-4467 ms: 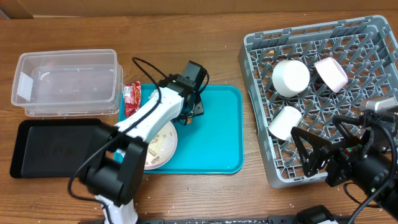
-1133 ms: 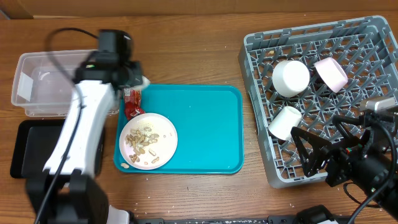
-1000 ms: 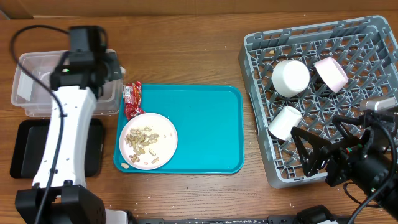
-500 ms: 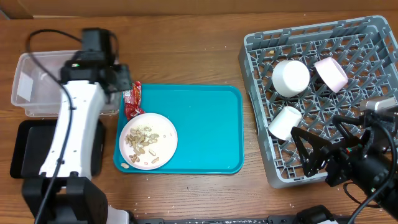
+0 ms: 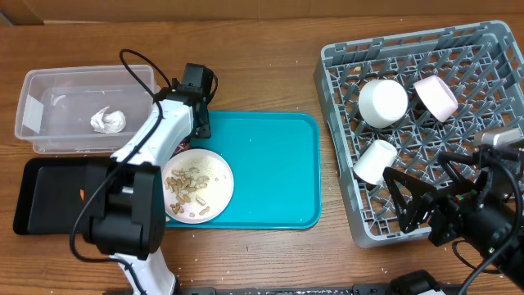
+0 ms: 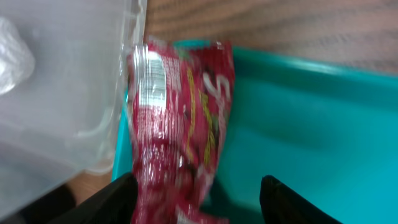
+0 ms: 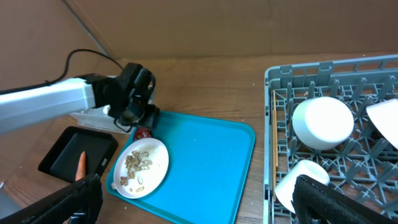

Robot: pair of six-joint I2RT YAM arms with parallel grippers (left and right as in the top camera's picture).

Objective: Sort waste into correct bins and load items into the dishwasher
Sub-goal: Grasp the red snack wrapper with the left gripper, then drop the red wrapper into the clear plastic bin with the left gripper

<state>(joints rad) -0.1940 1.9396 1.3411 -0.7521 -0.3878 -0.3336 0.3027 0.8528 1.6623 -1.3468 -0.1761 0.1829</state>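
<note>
Hovering toward the bench's far left corner, the left gripper (image 6: 198, 186) has its jaws released astride the red wrapper (image 6: 180, 118), which lies on the teal tray (image 6: 298, 124) beside the clear tub (image 6: 62, 93); the right gripper (image 5: 397, 203) is likewise released.

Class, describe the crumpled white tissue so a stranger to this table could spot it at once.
Find the clear rectangular plastic tub at the wooden table's left end, beside the teal serving tray. Inside it lies the crumpled white tissue: a small wrinkled lump, unlike the smooth round white dishes in the grey rack.
</note>
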